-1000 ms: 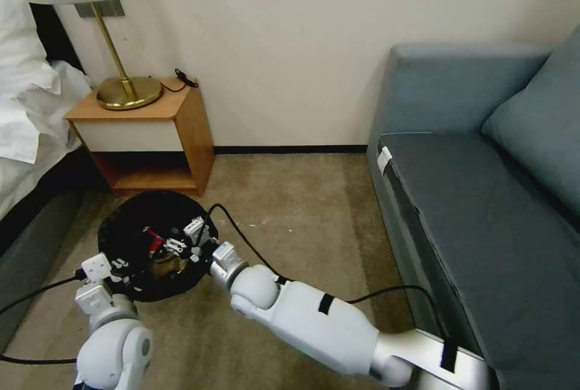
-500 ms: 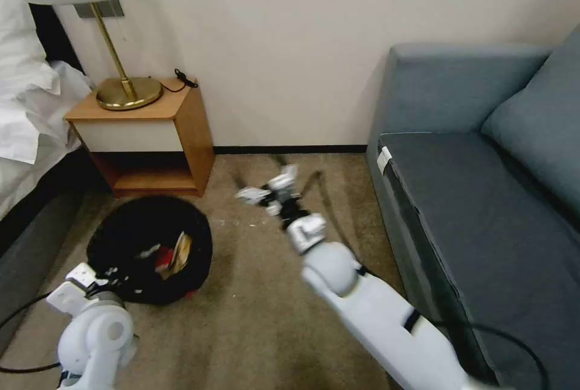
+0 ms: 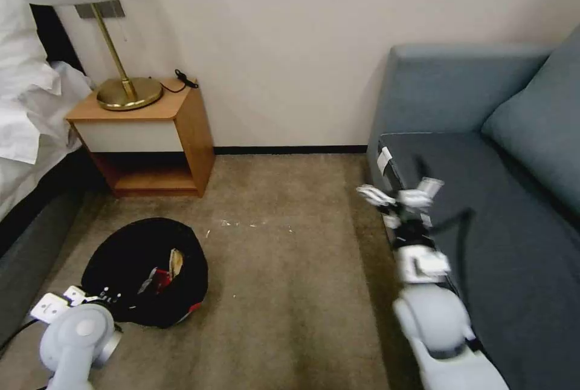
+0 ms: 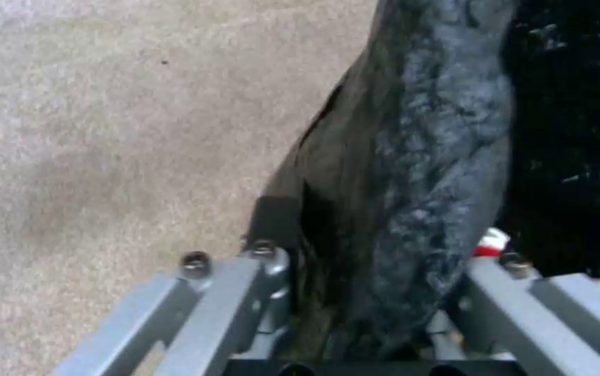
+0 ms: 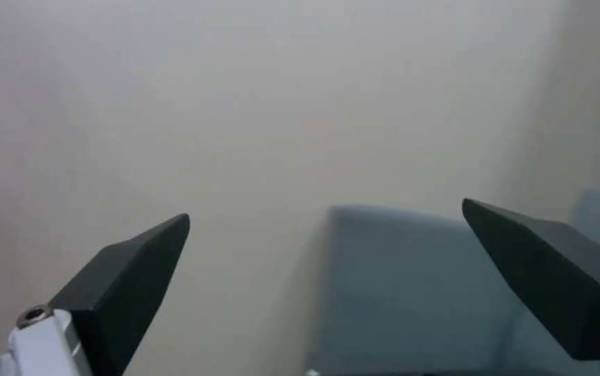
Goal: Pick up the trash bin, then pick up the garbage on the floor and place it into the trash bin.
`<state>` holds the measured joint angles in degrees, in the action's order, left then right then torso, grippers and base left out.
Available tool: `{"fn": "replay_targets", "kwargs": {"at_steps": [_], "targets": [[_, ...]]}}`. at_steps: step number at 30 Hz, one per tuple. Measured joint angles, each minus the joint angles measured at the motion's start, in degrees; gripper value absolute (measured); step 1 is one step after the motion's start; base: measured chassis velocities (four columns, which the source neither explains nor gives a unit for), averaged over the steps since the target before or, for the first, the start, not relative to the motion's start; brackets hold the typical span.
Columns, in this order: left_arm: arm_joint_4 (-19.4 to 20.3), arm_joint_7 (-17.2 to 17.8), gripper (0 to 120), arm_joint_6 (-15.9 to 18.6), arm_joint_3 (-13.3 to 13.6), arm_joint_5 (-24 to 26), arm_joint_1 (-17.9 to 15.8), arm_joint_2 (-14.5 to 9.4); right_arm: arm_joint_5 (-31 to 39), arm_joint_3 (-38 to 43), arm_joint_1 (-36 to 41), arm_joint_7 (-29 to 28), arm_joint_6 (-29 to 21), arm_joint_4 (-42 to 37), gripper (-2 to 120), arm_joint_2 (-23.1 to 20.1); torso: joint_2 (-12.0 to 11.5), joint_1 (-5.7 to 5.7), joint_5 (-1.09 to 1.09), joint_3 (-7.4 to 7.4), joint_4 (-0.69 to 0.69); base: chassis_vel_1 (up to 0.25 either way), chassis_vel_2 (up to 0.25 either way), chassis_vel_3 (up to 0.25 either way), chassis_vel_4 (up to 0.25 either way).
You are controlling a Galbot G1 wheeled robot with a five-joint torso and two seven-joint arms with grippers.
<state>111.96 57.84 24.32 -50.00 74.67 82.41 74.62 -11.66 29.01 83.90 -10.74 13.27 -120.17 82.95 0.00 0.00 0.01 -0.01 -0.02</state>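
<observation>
Left tool (image 4: 370, 292) grips the trash bin (image 3: 145, 272) rim — right tool (image 5: 324, 271) gapes wide, empty, near the sofa (image 3: 483, 196); no writing legible.

1. Grey-blue sofa (image 3: 501, 239): its front edge lies right under the right claw (image 3: 399, 193), and its seat runs off to the claw's right.
2. White tag (image 3: 384, 160) on the sofa edge: just beyond that claw.
3. Cushion (image 3: 538, 124): well to its right.
4. Carpet (image 3: 290, 275): between the right claw and the left claw (image 3: 90, 298).
5. Wooden nightstand (image 3: 148, 136): beyond the left claw, near the wall (image 3: 290, 45).
6. Brass lamp (image 3: 124, 91) and a black cable (image 3: 184, 80): on the nightstand.
7. Bed (image 3: 24, 118): left of the left claw.
</observation>
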Motion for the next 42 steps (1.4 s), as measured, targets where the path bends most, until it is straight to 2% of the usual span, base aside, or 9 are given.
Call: {"fn": "replay_targets", "kwargs": {"at_steps": [6,15,17,19,20,22,27,35,42], "targets": [[1.34,0.12,46,-1.14,0.67,-2.66,0.57,0.16,-0.1,1.21,4.13,-1.41,2.03,-1.11,100,2.32,0.0,0.0,-0.01,0.0,0.02,0.0,0.0,0.0,0.0],[10.13,-10.01,77,-7.29,3.75,-22.23,4.76,0.33,1.95,-0.09,4.28,-4.78,2.27,1.29,100,4.16,0.0,0.0,-0.01,0.01,0.02,0.0,0.0,0.0,0.0],[11.95,-20.61,88,-14.05,4.77,-32.47,7.04,-0.12,2.61,-1.28,4.92,-4.32,2.43,1.99,100,4.44,0.0,0.0,0.0,0.0,0.03,0.0,0.0,0.0,0.0],[11.99,-23.17,90,-15.45,4.87,-33.72,7.48,-0.22,2.71,-1.6,5.11,-4.13,2.45,2.01,100,4.44,0.0,0.0,-0.01,0.01,0.03,0.0,0.0,0.0,0.0],[12.04,-32.23,97,-19.75,5.18,-37.16,8.86,-0.49,2.89,-3.19,5.8,-3.53,2.49,2.02,100,4.43,0.0,0.0,-0.01,0.0,0.03,0.0,0.0,0.0,0.0],[11.91,-41.65,99,-23.95,5.86,-40.61,9.49,-0.74,2.65,-5.38,6.4,-3.27,2.63,2.06,100,4.44,0.0,0.0,0.0,0.0,0.03,0.0,0.0,0.0,0.0],[11.2,-51.76,100,-31.49,8.19,-45.33,9.32,0.31,-0.32,-5.88,6.71,-1.14,5.56,2.67,100,5.92,0.0,0.0,-0.01,0.01,0.02,0.0,0.0,0.0,0.0],[9.54,-58.11,100,-42.78,8.5,-57.46,12.47,4.36,-7.69,-0.61,7.94,1.48,5.98,-0.03,100,9.12,0.0,0.0,-0.01,0.01,0.02,0.0,0.0,0.0,0.0],[10.83,-59.47,100,-43.8,7.61,-57.56,14.24,5.22,-13.02,3.12,7.93,2.62,4.44,-3.67,100,9.32,0.0,0.0,-0.01,0.01,0.03,0.0,0.0,0.0,0.0]]}}
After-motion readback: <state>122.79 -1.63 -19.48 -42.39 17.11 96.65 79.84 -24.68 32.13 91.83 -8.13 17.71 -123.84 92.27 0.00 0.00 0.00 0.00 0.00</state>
